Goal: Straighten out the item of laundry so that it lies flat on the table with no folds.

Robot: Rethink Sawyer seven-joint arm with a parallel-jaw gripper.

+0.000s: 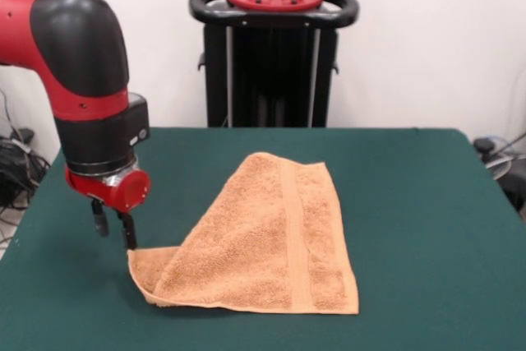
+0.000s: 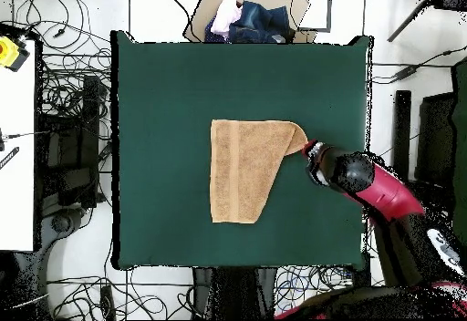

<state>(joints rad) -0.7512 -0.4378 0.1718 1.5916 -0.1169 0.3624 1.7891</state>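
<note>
The item of laundry (image 1: 263, 244), an orange-tan terry towel, lies near the middle of the green table (image 1: 411, 203). It has a slanted, roughly triangular outline, with one side folded over and a woven band running down it. Its front-left corner (image 1: 138, 262) curls up off the cloth. My gripper (image 1: 115, 240) hangs just above that corner. It is open, and one fingertip (image 1: 130, 242) touches the corner's edge. In the overhead view the towel (image 2: 242, 171) is a trapezoid. The arm's head covers the gripper (image 2: 312, 150) beside the towel's pointed corner (image 2: 297, 135).
The black pedestal (image 1: 274, 47) stands behind the table's far edge. In the overhead view a cardboard box of clothes (image 2: 242, 16) sits beyond one table edge. Cables lie on the floor around the table, and a white desk (image 2: 16, 153) stands to the side.
</note>
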